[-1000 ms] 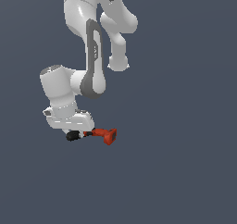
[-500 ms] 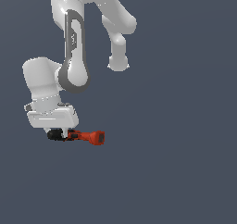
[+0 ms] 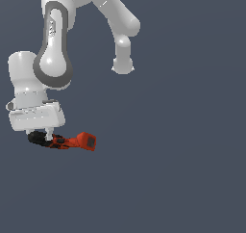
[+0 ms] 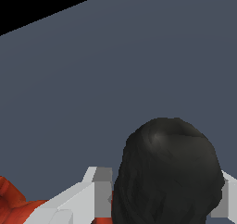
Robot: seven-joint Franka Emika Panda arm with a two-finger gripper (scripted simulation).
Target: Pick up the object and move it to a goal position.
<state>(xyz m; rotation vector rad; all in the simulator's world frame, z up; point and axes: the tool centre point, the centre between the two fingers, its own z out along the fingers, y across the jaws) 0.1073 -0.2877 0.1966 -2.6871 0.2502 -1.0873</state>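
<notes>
Plain dark grey-blue backdrop, no goal marker visible.

Exterior view: my gripper (image 3: pixel 44 133) clamped on drill (image 3: pixel 67 141) near black chuck end; red base sticks out toward exterior view's right, drill lying roughly level, apparently held clear of surface.

Wrist view: black chuck (image 4: pixel 166 172) fills space between my fingers (image 4: pixel 95 190), red body at edge.

Judgement: grasp off-centre, so carry smoothly, keep squeeze firm, avoid sudden wrist turns that could swing base out.

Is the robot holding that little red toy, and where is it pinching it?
Yes. The gripper holds the toy drill near its black front end.
</notes>
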